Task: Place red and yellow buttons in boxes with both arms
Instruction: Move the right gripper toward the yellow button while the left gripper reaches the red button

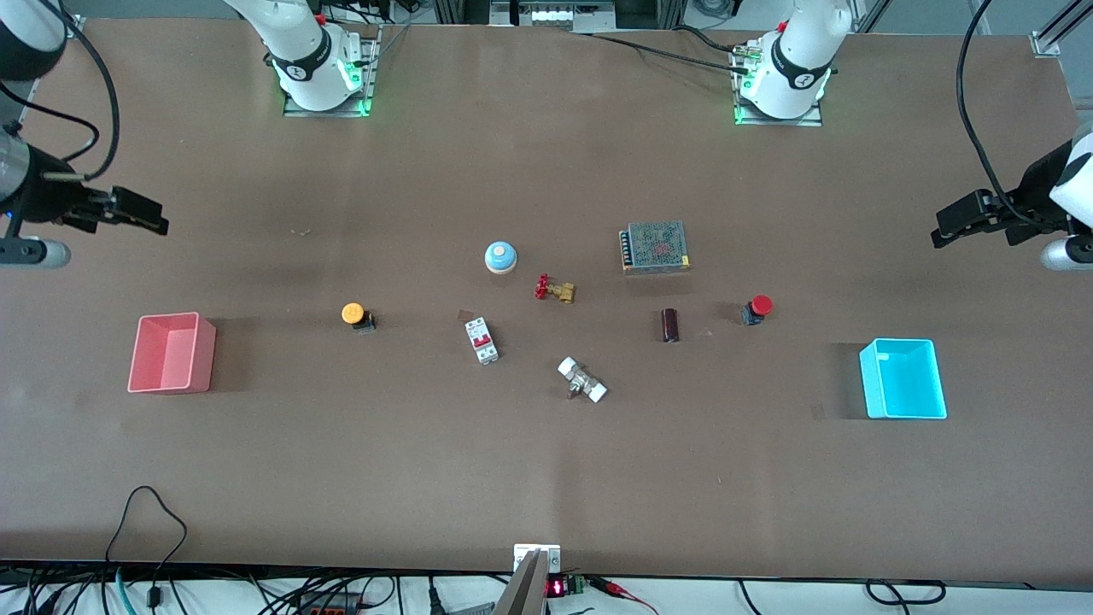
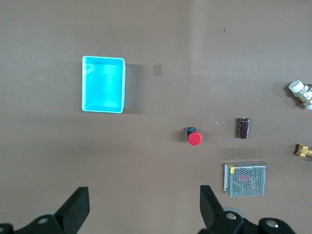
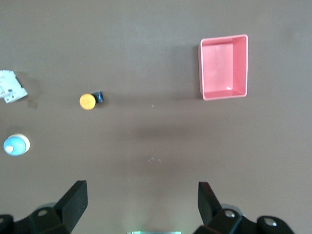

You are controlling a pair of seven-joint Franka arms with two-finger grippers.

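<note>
A brown desk carries everything. The yellow button stands near the pink box; the red button stands near the cyan box. Between the buttons lie a breaker, valve and mesh box. The left gripper and right gripper hover over bare desk, jaws spread.

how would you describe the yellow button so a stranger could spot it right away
Start at the pink box toward the right arm's end of the table. Beside it, toward the middle, sits the yellow button, before the white breaker. It alone has a round orange-yellow cap on a small black base; the red button sits near the cyan box.
</note>
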